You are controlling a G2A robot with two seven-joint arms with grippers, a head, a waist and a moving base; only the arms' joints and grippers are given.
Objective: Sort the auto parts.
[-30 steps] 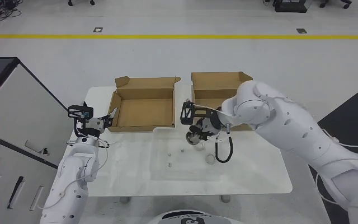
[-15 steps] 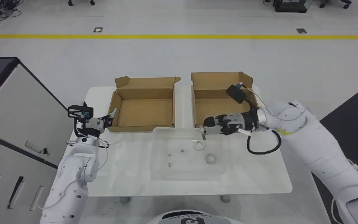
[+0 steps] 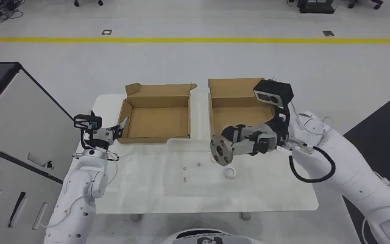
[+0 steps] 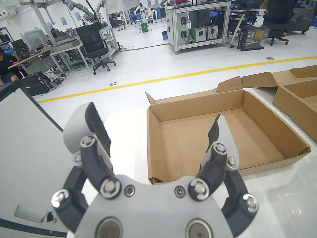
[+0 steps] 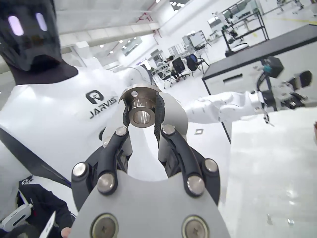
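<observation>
My right gripper [image 3: 225, 148] is shut on a round metal flanged bushing [image 3: 222, 152], held above the middle of the white table [image 3: 274, 189]. In the right wrist view the bushing [image 5: 140, 111] sits between the gripper's [image 5: 142, 115] black pads, its bore facing the camera. My left gripper [image 3: 117, 131] hangs open with nothing in it at the table's left edge, just outside the left cardboard box [image 3: 155, 122]. The left wrist view looks past that gripper [image 4: 156, 125] into the bare box [image 4: 213, 134].
A second open cardboard box [image 3: 234, 116] stands at the back right, beside the first. A white ring [image 3: 230, 173] and a few small parts [image 3: 184, 179] lie on the table in front of the boxes. A grey cabinet [image 3: 24, 122] stands left of the table.
The right arm drew back to the right, and its gripper has lifted the metal bushing off the table and turned it upward. The left arm has not moved.
</observation>
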